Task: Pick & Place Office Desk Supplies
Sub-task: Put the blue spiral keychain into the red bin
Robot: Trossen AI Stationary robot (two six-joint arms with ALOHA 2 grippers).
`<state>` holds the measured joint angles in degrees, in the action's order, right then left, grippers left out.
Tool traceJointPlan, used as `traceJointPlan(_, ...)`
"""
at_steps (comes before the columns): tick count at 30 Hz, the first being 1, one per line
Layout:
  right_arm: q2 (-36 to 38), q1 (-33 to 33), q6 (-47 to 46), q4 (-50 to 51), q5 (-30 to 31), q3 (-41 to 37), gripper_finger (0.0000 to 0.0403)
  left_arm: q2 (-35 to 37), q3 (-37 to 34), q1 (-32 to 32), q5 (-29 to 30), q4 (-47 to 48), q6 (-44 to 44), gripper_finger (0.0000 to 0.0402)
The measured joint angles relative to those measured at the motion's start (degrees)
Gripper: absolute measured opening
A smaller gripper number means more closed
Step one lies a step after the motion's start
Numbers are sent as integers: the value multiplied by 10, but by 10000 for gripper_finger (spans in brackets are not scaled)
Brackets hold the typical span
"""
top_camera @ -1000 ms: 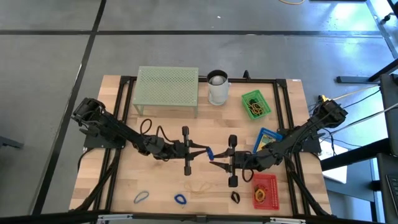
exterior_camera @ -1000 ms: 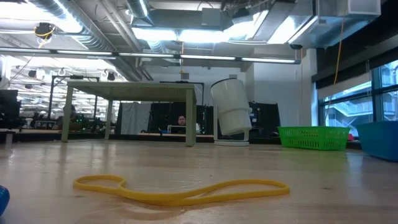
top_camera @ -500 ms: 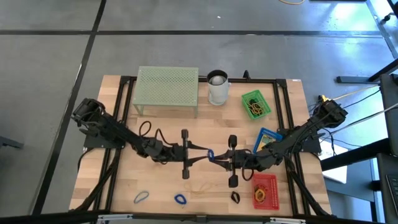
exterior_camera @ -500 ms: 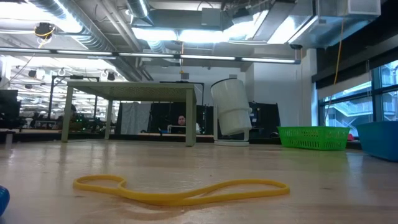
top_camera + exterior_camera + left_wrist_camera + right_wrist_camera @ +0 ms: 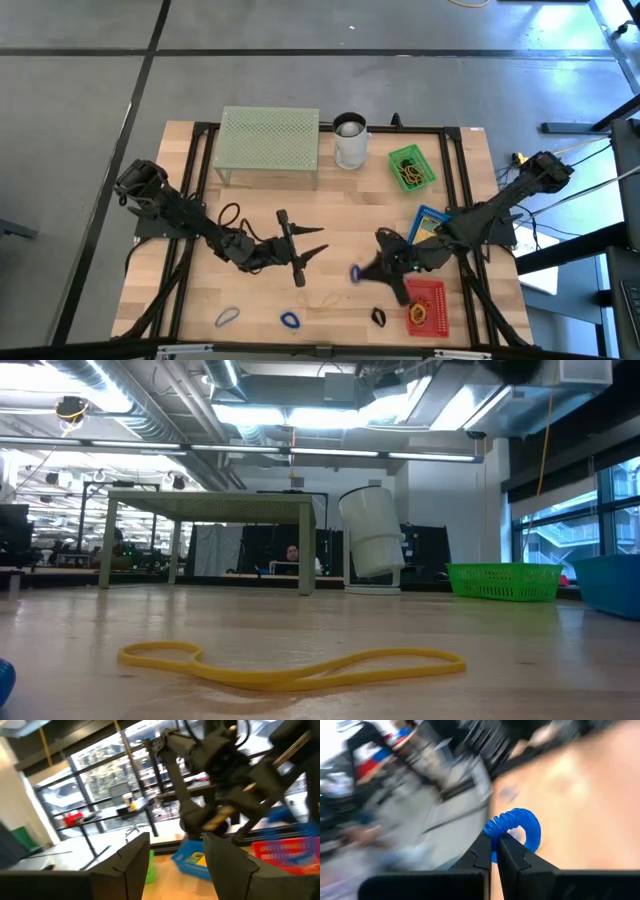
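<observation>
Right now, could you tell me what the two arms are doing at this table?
They are sorting small desk supplies. The right gripper is shut on a blue coiled band and holds it above the table's middle, near the red basket. The left gripper sits beside it with fingers spread and empty. A yellow rubber band, two blue bands and a black clip lie loose along the table's front edge.
</observation>
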<state>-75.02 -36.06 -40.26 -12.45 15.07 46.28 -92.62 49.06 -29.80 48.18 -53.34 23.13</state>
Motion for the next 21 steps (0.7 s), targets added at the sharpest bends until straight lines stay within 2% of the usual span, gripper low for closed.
traceJointPlan(4,10,-27,-159,65,-132,0,10,0,0,-5,28,0,8,175)
traceJointPlan(6,9,-49,-242,113,-167,0,10,1,0,-5,32,0,8,174)
traceJointPlan(13,7,-124,-463,288,-190,0,20,1,0,-5,32,0,6,175)
traceJointPlan(21,5,-166,-533,415,-182,0,26,1,0,-5,32,0,6,169)
